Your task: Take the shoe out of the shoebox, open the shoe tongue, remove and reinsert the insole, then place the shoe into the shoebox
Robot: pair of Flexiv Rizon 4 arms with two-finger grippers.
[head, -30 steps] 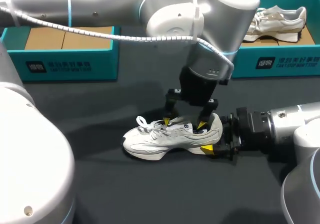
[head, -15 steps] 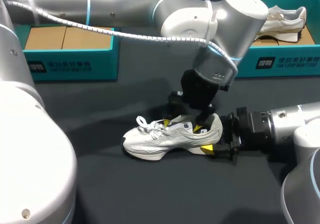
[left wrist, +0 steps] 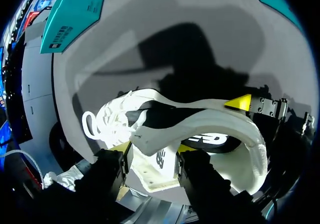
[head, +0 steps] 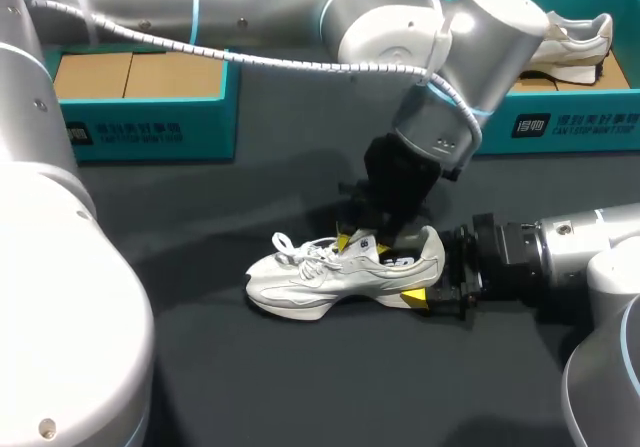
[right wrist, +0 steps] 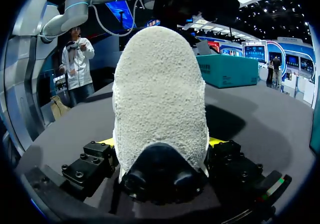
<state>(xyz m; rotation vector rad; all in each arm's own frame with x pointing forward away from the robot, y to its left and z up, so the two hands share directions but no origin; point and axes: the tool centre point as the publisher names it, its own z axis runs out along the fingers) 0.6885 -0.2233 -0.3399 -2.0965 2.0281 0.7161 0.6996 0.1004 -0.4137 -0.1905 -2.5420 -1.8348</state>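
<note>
Jaws on the right gripper [head: 424, 279] clamp the heel of the white lace-up sneaker [head: 300, 285] from the right of the frame; the shoe sits on its sole at the centre of the dark grey table [head: 250, 387], toe pointing left; the left gripper [head: 362, 245] hangs above it, jaws narrow, pinching the tongue [left wrist: 155, 159]; a second ago they straddled the collar wide apart.

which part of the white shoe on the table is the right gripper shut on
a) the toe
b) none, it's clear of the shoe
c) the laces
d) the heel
D: the right wrist view shows the right gripper with a finger pressed against each side of the heel of the white shoe, whose toe points away from it.
</note>
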